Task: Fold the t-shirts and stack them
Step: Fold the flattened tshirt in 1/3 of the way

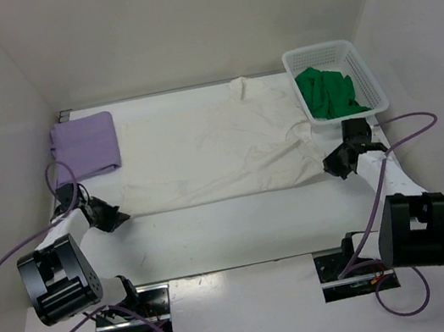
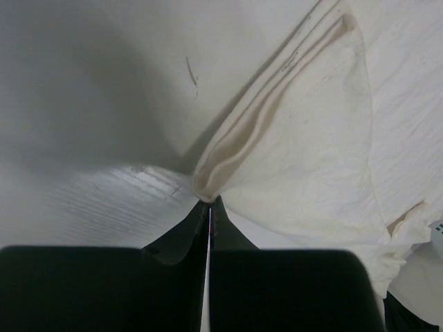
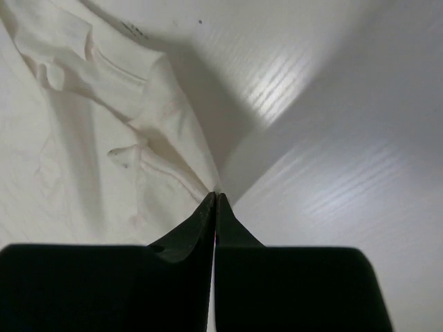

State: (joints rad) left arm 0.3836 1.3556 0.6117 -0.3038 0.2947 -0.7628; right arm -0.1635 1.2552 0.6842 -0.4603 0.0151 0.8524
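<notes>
At the far left of my overhead feed the lavender shirt (image 1: 86,144) lies folded in a neat rectangle near the back corner of the table (image 1: 234,237); just in front of it the left gripper (image 1: 121,215) sits low on the surface, and its wrist camera shows the 2 black fingers of the left gripper (image 2: 209,205) pressed together on a bunched corner of the cream shirt (image 2: 311,159), the layered hem rising straight out of the tips; the cream shirt (image 1: 210,146) itself is spread wide and wrinkled across the middle of the table, reaching from that pinched near-left corner to the basket's side; further right, the right gripper (image 1: 331,166) rests at the cloth's near-right corner; from its own camera I see the right gripper (image 3: 216,198) closed to a thin seam, with the edge of the cream shirt (image 3: 90,138) running down into the tips, so I read it as nipping that edge; at the far right the green shirt (image 1: 325,92) lies crumpled inside the white mesh basket (image 1: 372,79).
</notes>
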